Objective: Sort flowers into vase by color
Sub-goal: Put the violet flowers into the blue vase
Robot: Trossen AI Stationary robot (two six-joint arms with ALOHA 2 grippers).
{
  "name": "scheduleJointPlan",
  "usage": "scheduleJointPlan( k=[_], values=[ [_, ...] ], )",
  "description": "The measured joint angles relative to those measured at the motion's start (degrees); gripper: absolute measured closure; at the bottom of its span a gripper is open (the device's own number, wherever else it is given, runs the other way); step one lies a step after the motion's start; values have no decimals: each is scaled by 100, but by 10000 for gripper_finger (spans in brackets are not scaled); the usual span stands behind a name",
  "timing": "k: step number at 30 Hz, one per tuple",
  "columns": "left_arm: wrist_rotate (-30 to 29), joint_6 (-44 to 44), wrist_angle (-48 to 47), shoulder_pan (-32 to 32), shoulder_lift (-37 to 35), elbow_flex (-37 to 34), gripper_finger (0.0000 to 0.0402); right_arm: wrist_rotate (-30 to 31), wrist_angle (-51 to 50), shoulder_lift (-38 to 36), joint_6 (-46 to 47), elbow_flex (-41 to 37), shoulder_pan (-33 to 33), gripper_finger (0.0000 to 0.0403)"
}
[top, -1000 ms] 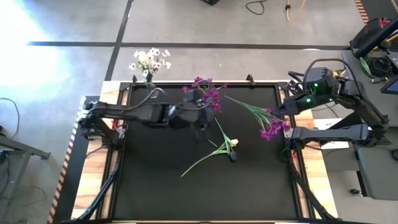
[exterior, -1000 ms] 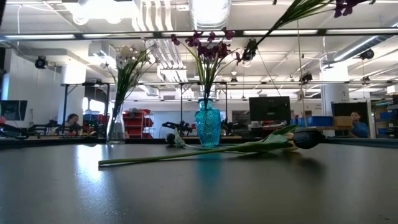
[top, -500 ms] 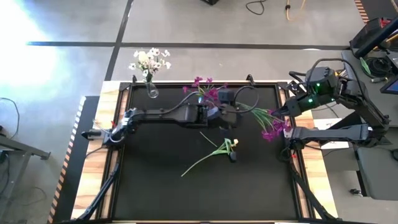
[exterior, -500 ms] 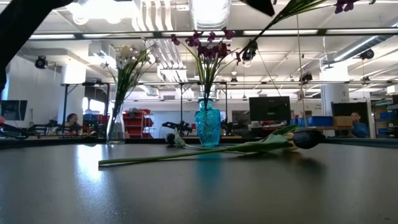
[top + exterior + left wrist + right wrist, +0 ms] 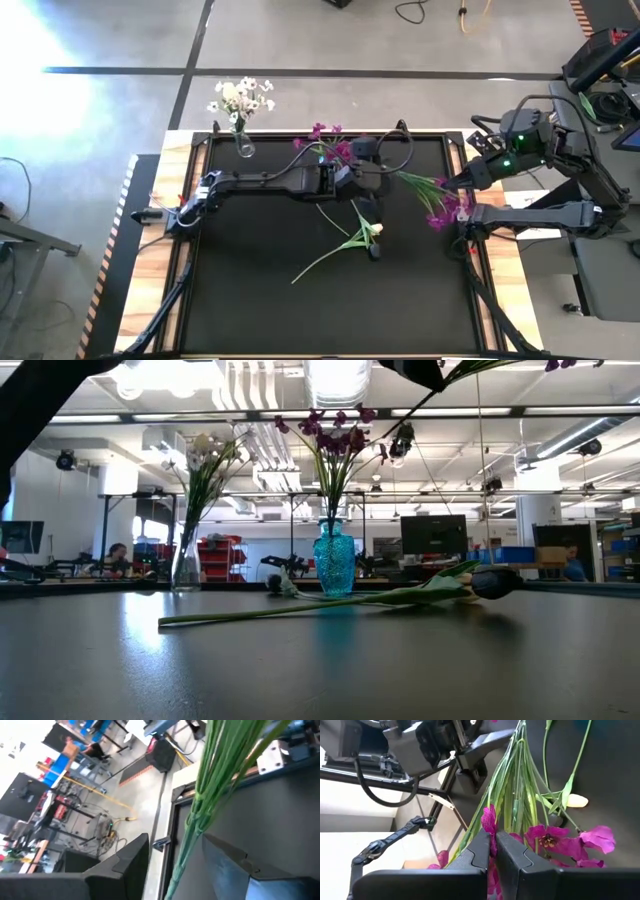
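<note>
Beside the teal vase [image 5: 333, 160], above the black counter [image 5: 250, 290], the magenta spray [image 5: 438, 205], gripped by the closed right claw [image 5: 462, 178], has now been straddled at its stem end by the freshly opened left claw [image 5: 385, 178] for handover.

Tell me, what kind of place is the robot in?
Probably a big workshop or robot lab: bare ceiling pipes, a concrete floor with cables, and workbenches with monitors where a person sits.
</note>
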Motion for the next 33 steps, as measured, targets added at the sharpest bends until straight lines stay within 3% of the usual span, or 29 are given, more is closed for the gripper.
scheduleJointPlan(
  k=[10, 14, 20, 25, 29, 33],
  values=[
    [303, 189, -41, 28, 7, -11, 259, -83, 6, -2, 24, 0, 0, 390],
    [467, 182, -39, 46, 7, -9, 296, -122, 39, -2, 26, 0, 0, 390],
    [700, 263, -42, 53, 7, -9, 386, -182, 92, -2, 66, 0, 0, 390],
    [888, 46, -33, 107, 6, -9, 394, -168, 270, -2, 7, 0, 0, 389],
    [1439, -626, -44, 231, -87, -11, 398, -166, 347, -2, -143, 3, 0, 364],
    [1505, -765, -33, 300, -264, -11, 400, 71, 351, 3, -433, 229, -2, 311]
  ],
)
